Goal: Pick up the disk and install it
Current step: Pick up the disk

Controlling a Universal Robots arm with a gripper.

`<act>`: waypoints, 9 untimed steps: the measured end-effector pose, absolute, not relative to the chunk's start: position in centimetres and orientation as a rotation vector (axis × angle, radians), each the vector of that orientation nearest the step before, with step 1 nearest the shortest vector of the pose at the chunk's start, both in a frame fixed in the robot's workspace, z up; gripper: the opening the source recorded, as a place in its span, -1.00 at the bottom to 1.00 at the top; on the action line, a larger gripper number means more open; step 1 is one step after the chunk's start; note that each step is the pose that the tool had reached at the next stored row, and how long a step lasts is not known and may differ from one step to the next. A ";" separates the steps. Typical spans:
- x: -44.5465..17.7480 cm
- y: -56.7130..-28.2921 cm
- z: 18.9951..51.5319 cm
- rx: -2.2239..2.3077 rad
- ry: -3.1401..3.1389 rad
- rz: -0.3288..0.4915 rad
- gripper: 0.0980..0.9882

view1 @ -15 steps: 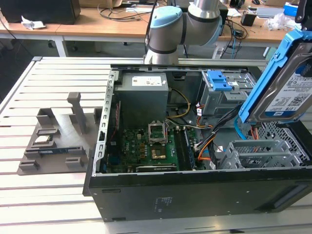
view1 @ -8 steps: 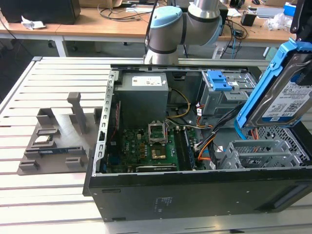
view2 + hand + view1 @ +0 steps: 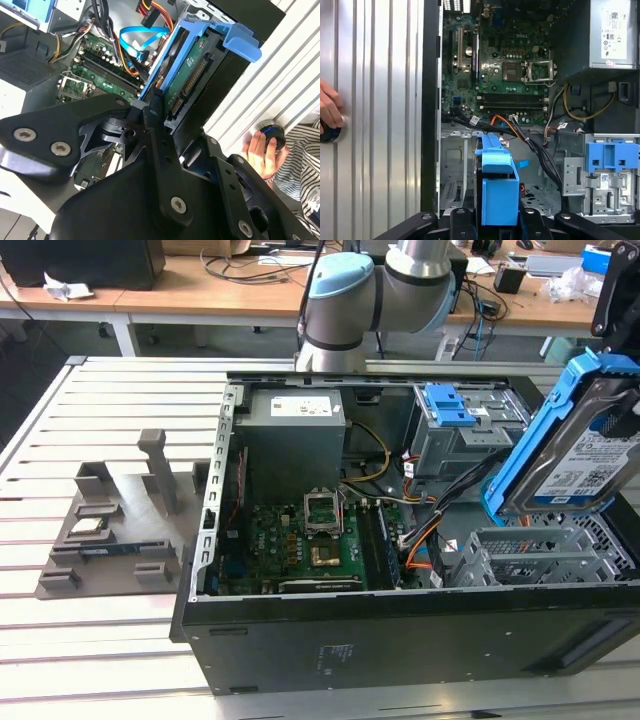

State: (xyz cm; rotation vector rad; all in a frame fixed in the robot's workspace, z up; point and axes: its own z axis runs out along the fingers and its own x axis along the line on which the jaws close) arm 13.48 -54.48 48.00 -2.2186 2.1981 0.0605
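Tool: black angular gripper (image 3: 497, 218) pinching the disk (image 3: 580, 455), a flat silver hard drive in a bright blue plastic frame.
Disk position: tilted, in the air above the case's drive-cage end.
Case: open black metal computer tower (image 3: 400, 645) on its side, with a green circuit board (image 3: 290, 540) exposed.
Surface: ribbed silver aluminium table (image 3: 120, 400); a person's hand (image 3: 330, 107) rests on it.
Room: wooden desks (image 3: 220, 295) strewn with cables.

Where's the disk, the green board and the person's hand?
the disk (image 3: 590, 465): exterior view, on its white-and-blue label.
the green board (image 3: 262, 540): exterior view, on a green patch inside the case.
the hand (image 3: 260, 152): second wrist view, on the middle of the hand.
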 end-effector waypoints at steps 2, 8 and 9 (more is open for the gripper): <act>14.1 -54.5 47.8 -2.223 2.212 0.040 -0.41; 14.3 -54.5 47.0 -2.180 2.281 0.011 -0.41; 14.3 -54.5 46.7 -2.181 2.281 0.011 -0.41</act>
